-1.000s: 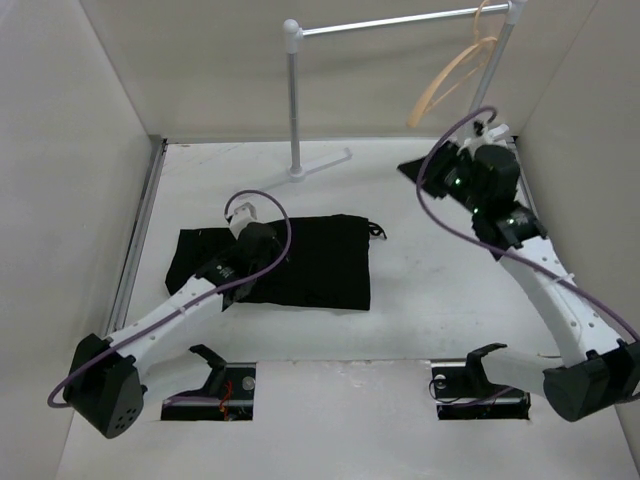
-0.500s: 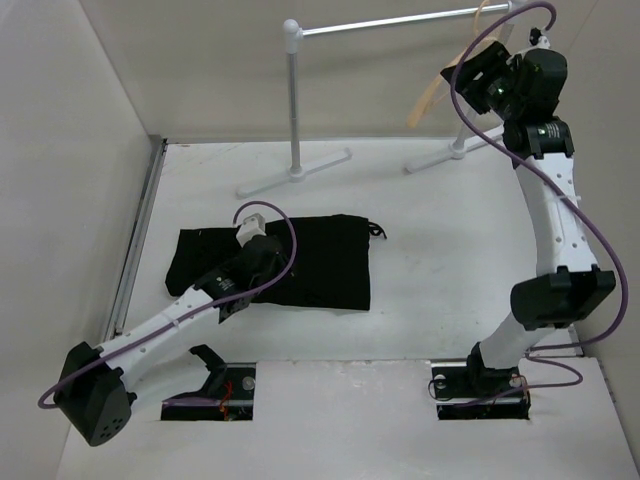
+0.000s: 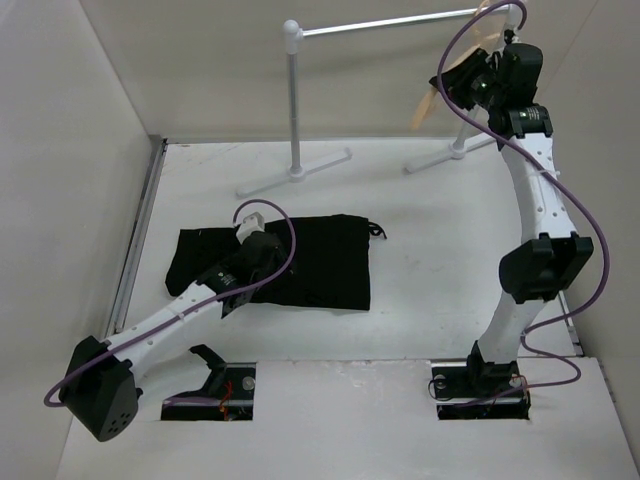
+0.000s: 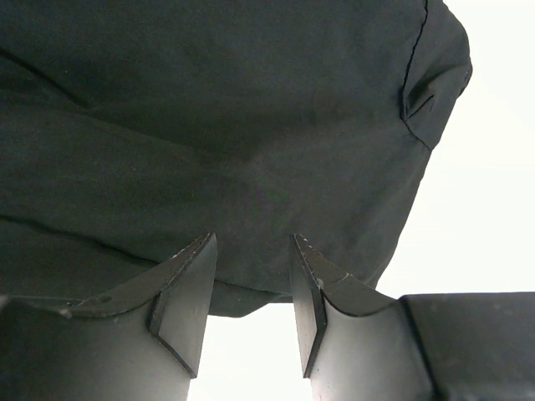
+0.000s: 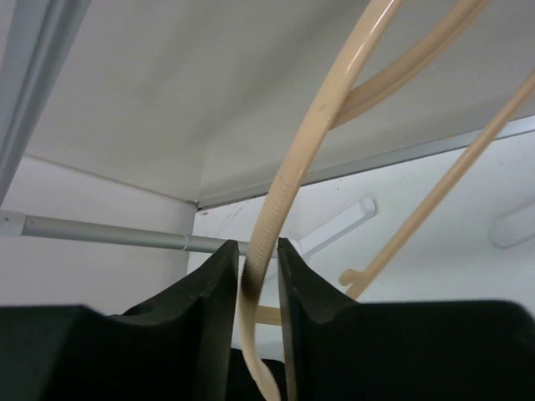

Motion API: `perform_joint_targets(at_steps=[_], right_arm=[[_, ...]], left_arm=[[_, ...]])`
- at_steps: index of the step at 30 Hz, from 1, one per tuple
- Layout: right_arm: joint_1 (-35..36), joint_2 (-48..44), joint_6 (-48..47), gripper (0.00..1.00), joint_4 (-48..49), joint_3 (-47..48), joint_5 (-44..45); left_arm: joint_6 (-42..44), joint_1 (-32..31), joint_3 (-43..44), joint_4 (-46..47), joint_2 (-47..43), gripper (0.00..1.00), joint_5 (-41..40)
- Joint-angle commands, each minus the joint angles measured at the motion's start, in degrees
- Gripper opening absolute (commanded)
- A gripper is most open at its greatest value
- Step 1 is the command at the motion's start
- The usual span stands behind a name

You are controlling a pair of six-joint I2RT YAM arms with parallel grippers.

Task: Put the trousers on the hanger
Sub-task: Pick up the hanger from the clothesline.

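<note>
The black trousers (image 3: 320,265) lie folded flat on the white table, left of centre. My left gripper (image 3: 250,272) hovers low over their left part. In the left wrist view it (image 4: 251,284) is open, its tips at the edge of the trousers (image 4: 209,125), with nothing between them. The tan hanger (image 3: 428,103) hangs from the rack's bar at the far right. My right gripper (image 3: 470,85) is raised up to it. In the right wrist view it (image 5: 259,267) is closing on one curved arm of the hanger (image 5: 309,125).
The white-and-silver pole rack (image 3: 380,22) stands at the back, its left post (image 3: 294,100) on a foot on the table. Its left post shows behind my right fingers. Box walls close in at left, back and right.
My right arm has risen a little and moved over to the rack and is closing around the hanger's arm. My left gripper has only shifted slightly over the trousers.
</note>
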Motion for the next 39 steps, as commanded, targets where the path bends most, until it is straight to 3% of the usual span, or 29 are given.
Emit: perform_joint_targets(at_steps=[1, 13, 26, 32, 39], right_arm=[[0.13, -0.57, 0.36, 0.27, 4.38, 2.83, -2.83], [0.13, -5.83, 2.38, 0.19, 11.15, 0.90, -7.84], [1.01, -17.52, 2.82, 0.18, 20.03, -21.77, -10.04], [1.71, -22.53, 2.21, 0.18, 21.26, -29.68, -11.09], [5.40, -31.31, 1.07, 0.18, 22.58, -42.59, -10.75]], left_arm=[[-0.51, 0.58, -1.18, 2.01, -0.40, 0.38, 0.26], [-0.87, 1.11, -1.98, 2.10, -1.45, 0.45, 0.26], [-0.25, 1.90, 3.47, 1.05, -1.02, 0.52, 1.05], [1.33, 2.78, 9.88, 0.52, 0.47, 0.53, 3.42], [4.67, 2.69, 24.98, -2.46, 6.18, 0.51, 6.32]])
